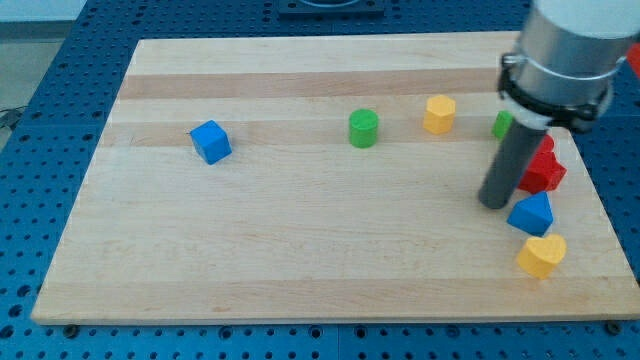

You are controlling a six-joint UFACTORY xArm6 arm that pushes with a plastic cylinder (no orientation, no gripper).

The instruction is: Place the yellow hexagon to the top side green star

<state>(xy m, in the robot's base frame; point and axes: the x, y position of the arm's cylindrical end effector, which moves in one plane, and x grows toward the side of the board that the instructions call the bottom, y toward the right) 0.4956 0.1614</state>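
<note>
Up-left of my tip (493,203): yellow hexagon (439,114).

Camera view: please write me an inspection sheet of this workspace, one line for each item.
Surface: pale wooden board, flat.
Job's things: yellow hexagon near the view's top; green block at its right, mostly hidden by my arm, shape unclear.
Clutter: blue cube, green cylinder, red block, blue block, yellow heart.
Grippers: none; my tip is just left of the blue block and below the hexagon.
Cables: a thin dark one at the left edge, off the table.
Surroundings: blue perforated table.
</note>
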